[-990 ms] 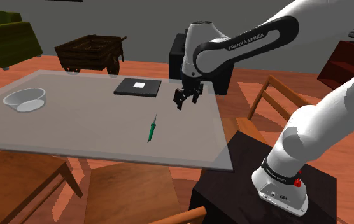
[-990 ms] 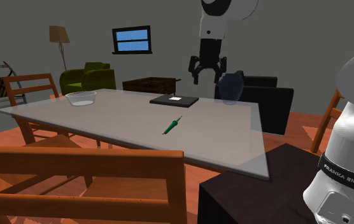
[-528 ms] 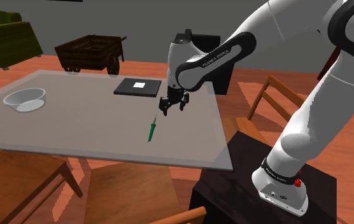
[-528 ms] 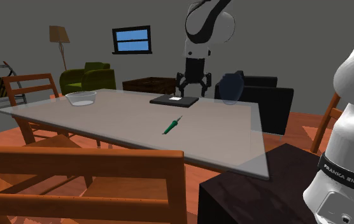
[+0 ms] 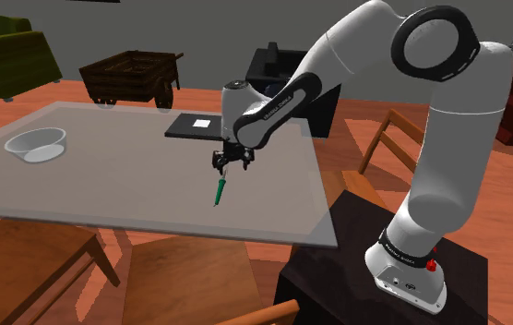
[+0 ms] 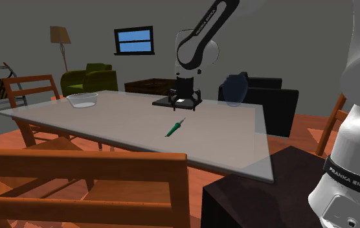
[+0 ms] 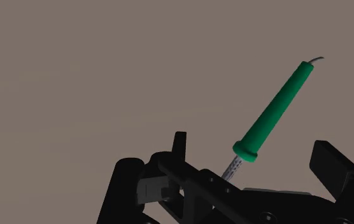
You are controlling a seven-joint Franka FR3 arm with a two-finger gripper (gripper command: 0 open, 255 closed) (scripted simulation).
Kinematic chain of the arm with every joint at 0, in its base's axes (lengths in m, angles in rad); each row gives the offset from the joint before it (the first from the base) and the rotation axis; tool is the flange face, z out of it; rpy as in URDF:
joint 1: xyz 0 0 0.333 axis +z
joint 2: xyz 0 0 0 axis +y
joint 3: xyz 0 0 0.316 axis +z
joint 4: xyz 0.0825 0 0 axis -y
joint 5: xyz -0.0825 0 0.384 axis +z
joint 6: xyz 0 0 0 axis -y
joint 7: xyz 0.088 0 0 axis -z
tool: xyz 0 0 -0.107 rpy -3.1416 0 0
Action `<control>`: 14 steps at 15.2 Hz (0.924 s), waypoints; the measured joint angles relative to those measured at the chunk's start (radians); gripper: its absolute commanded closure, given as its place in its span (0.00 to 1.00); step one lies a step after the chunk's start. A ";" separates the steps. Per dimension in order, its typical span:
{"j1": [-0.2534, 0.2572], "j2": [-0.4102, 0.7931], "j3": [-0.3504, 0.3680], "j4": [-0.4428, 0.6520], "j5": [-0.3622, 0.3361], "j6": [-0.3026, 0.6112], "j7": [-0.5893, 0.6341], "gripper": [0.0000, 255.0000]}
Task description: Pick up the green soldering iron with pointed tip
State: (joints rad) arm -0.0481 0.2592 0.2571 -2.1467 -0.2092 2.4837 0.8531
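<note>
While the green soldering iron (image 5: 220, 189) lies flat on the grey table (image 5: 107, 189), the black gripper (image 5: 230, 162) is held just above its pointed end. In the wrist view the fingers (image 7: 327, 162) are seen standing apart, open, with the iron's metal shaft between them and nothing clasped. A clear bowl (image 5: 35, 144) is seen well apart toward the shoulder view's left. A flat black slab (image 5: 199, 126) is seen near the table's far edge.

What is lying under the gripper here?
The green soldering iron on the grey table, its handle plainly visible. The body of the gripper covers the pointed tip in the wrist view.
</note>
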 measured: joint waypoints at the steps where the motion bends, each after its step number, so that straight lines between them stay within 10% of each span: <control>1: 0.008 0.039 -0.012 0.028 -0.019 0.009 0.031 0.00; 14: 0.085 0.366 -0.114 0.292 -0.112 0.073 0.223 0.00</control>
State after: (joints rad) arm 0.0365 0.6254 0.1434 -1.8547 -0.3216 2.5570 1.0756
